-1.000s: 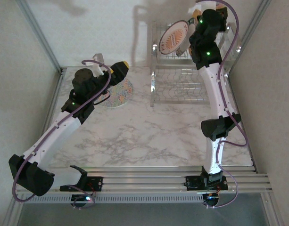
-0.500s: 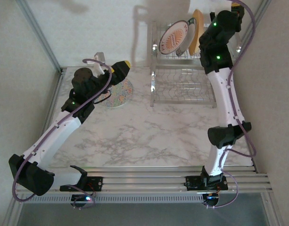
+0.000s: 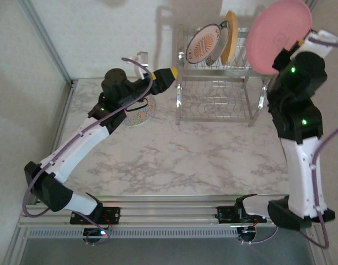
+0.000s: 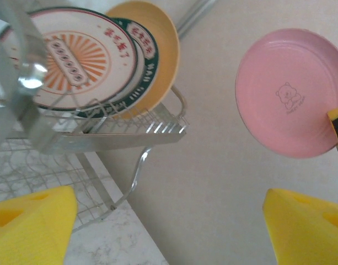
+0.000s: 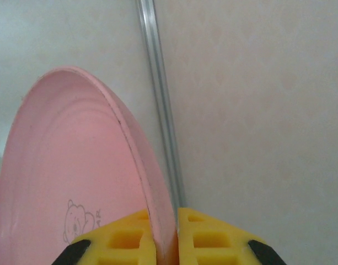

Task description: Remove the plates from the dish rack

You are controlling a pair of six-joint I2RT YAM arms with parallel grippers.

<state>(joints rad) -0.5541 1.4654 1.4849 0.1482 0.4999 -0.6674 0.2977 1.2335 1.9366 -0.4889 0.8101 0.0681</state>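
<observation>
My right gripper (image 3: 299,44) is shut on the rim of the pink plate (image 3: 279,34), holding it upright in the air right of the dish rack (image 3: 221,102). Its yellow pads (image 5: 130,243) pinch the pink plate (image 5: 75,176) edge-on. On the rack's upper shelf (image 4: 119,138) stand the sunburst plate (image 3: 204,44) and the yellow-orange plate (image 3: 230,36). A floral-speckled plate (image 3: 141,112) lies on the table under the left arm. My left gripper (image 3: 169,74) hovers open just left of the rack; its fingers (image 4: 31,226) hold nothing.
The marble table (image 3: 185,160) stretches in front of the rack. Metal frame posts (image 3: 44,41) and pale walls close in the back and sides. The rack's lower wire shelf (image 3: 218,105) holds nothing that I can see.
The right arm has pulled the pink plate out of the rack, up and to the right. The left gripper has swung right, toward the rack.
</observation>
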